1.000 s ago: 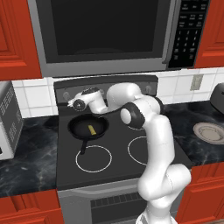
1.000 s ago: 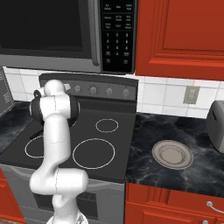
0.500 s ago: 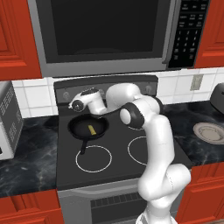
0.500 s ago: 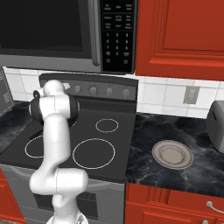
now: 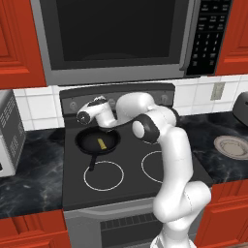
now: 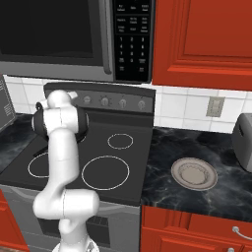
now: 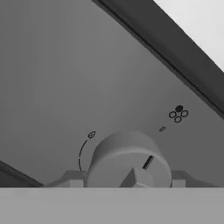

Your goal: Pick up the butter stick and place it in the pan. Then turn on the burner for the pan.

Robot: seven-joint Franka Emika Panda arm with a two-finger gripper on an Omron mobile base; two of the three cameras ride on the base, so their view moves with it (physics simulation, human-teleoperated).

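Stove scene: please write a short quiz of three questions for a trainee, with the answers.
1. True or false: the butter stick lies on the counter beside the grey plate.
2. Where does the pan stand? A) front left burner B) rear left burner C) front right burner
3. Fill in: the gripper is at a stove ____ on the back panel.

Key:
1. False; it lies in the pan.
2. B
3. knob
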